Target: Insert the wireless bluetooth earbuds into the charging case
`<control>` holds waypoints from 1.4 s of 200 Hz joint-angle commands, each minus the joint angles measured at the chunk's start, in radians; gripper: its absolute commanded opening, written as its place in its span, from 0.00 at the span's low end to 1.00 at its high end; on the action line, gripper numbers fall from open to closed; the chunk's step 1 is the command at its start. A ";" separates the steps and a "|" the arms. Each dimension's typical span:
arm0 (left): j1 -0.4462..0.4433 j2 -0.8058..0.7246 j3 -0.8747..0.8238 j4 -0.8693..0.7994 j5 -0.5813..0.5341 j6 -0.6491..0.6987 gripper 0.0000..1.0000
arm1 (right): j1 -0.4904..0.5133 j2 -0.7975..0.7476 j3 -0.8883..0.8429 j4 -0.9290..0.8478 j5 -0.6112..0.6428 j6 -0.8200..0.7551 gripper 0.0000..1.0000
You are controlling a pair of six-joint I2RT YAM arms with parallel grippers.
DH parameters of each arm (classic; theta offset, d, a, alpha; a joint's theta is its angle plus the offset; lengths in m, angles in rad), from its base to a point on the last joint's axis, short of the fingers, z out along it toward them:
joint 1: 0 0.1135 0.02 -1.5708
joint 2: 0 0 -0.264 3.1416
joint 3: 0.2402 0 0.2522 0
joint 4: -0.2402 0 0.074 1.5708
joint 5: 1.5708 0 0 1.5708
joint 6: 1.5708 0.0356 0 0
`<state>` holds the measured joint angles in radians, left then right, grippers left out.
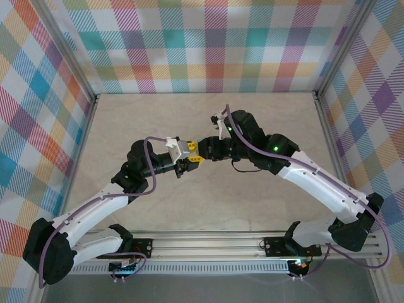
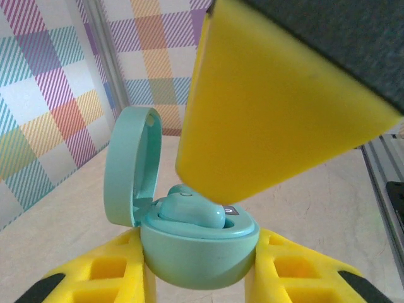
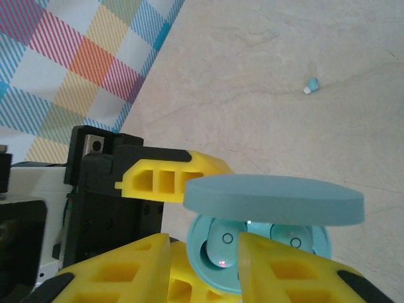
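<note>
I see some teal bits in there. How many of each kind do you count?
Case: 1
Earbuds in it: 2
Loose earbud: 1
Total: 4

Charging case [image 2: 199, 252] base near btm edge, blurred yellow finger [image 2: 271, 107] hiding part of its well, lid [image 3: 274, 199] covering tops of earbuds [image 3: 224, 243] — teal speck [image 3: 311, 84] on table [image 3: 284, 50] too small to ID
</note>
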<state>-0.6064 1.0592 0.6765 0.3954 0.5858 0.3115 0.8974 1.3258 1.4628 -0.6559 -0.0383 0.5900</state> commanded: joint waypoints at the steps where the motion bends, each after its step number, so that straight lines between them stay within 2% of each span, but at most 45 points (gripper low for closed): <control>1: -0.010 -0.030 0.006 0.039 -0.003 -0.015 0.12 | 0.006 -0.025 0.029 -0.010 -0.009 -0.007 0.35; 41: -0.010 -0.057 -0.009 0.028 -0.016 -0.015 0.12 | 0.006 -0.031 0.043 -0.023 -0.004 -0.012 0.36; 115: -0.010 -0.056 -0.026 0.012 -0.090 -0.058 0.12 | 0.005 -0.070 0.030 0.067 -0.142 -0.013 0.38; 147: -0.010 -0.078 -0.035 -0.008 -0.119 -0.095 0.12 | -0.010 -0.088 0.091 0.010 -0.066 -0.016 0.39; 179: -0.010 -0.125 -0.062 -0.006 -0.118 -0.124 0.12 | -0.055 -0.035 0.214 -0.096 -0.036 -0.053 0.39; 230: -0.010 -0.210 -0.094 -0.024 -0.133 -0.129 0.12 | -0.161 0.054 0.251 -0.098 -0.164 -0.065 0.40; 280: -0.010 -0.228 -0.086 -0.014 -0.087 -0.124 0.13 | -0.172 0.190 0.312 -0.074 -0.335 -0.073 0.39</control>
<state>-0.6067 0.8494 0.5896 0.3656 0.4709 0.1974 0.7273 1.4746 1.7126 -0.7284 -0.2474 0.5369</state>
